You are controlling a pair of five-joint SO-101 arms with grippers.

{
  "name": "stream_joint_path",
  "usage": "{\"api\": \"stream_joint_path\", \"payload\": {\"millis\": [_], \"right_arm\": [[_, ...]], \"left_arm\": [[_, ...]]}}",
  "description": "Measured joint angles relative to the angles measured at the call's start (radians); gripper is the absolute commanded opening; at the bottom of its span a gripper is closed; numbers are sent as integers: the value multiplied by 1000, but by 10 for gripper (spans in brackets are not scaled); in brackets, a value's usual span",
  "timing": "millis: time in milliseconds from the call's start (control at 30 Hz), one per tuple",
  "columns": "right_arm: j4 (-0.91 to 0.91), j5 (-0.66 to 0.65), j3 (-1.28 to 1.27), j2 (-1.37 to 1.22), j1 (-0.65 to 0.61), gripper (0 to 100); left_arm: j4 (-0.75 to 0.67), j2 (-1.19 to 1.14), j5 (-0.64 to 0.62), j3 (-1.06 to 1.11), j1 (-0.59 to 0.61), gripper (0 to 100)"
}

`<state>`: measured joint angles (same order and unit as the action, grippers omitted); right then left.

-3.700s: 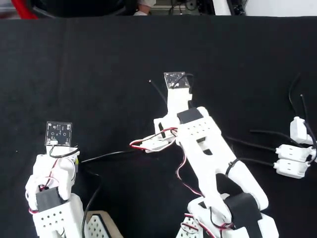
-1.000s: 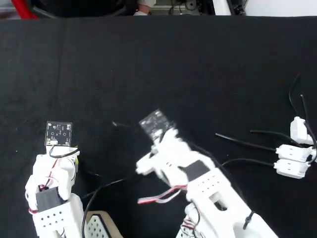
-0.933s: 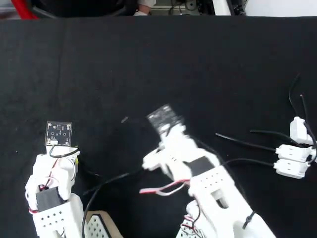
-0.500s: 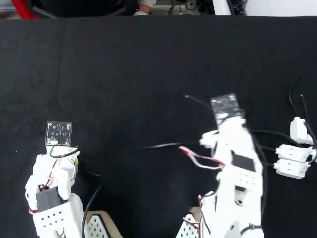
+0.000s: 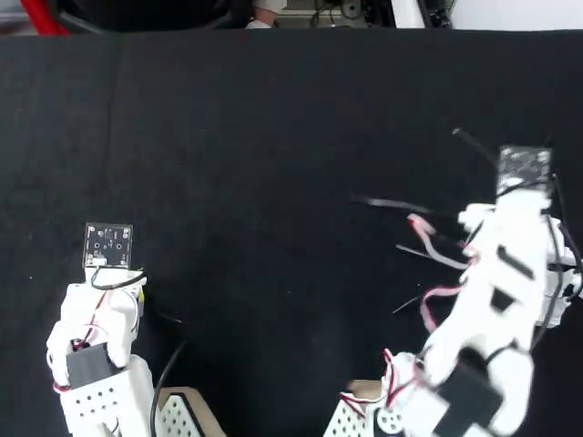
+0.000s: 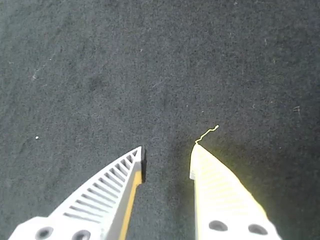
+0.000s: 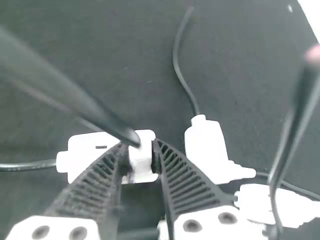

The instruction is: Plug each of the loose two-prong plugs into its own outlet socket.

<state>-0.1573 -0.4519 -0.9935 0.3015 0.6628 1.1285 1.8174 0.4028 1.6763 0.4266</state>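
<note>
Clamped at right, spread at left.
Pinches small white plastic two-prong plug (image 7: 142, 163) in right gripper (image 7: 139, 149); holds left gripper (image 6: 167, 155) parted over black cloth (image 6: 150, 60), lower left.

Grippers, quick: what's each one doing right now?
Left gripper: open, holding nothing.
Right gripper: closed on a white plug.

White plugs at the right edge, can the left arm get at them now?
Probably not: the left gripper sits far left, while the right gripper, shut on one plug, crowds the other plugs.
</note>
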Motion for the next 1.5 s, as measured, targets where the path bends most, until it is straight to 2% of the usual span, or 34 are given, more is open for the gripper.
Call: {"api": "stream_joint_path", "payload": {"millis": [133,367,467,567,700,833,933,1000,1100,1233,1367,1500], "right_arm": [[2,6,95,-183,21,39],[6,-2,84,-229,21,365],[6,-2,40,-173,21,419],[-51,-2,-8,-60,21,400],[-281,-2,-18,157,18,334],[-571,94,-29,416,-57,185],[-700,176,-63,615,-173,70],[-707,219,-115,744,-276,14],[-678,250,-221,924,-451,28],[-592,290,-428,1166,-647,29],[-528,333,-658,1409,-756,30],[-624,416,-692,1494,-781,31]], "left_arm": [[0,0,0,0,0,163],[0,0,0,2,0,163],[0,0,0,2,0,163],[0,0,0,2,0,163],[0,0,0,2,0,163],[0,0,0,2,0,163],[0,0,0,2,0,152],[0,0,0,2,0,118],[0,0,0,2,0,61],[-12,0,0,2,0,53],[-37,0,0,2,0,53],[-37,0,0,2,-11,54]]}}
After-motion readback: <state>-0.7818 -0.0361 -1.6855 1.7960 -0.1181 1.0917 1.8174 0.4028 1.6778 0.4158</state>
